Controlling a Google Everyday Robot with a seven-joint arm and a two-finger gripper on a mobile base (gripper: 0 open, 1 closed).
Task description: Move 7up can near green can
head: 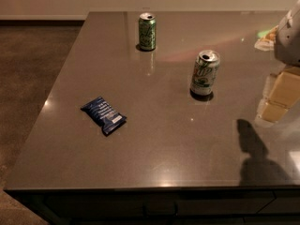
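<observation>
The 7up can (205, 73), white and silver with a green logo and lower band, stands upright on the dark table (154, 144), right of centre. The green can (147, 31), all green with a silver top, stands upright near the table's far edge, well apart from the 7up can, up and to the left of it. My gripper (280, 99) hangs at the right edge of the view, to the right of the 7up can and clear of it. It holds nothing that I can see.
A blue snack packet (103, 115) lies flat on the left part of the table. The arm's grey-white body (289, 36) fills the upper right corner. Its shadow (255, 153) falls on the near right. Floor lies beyond the table's left edge.
</observation>
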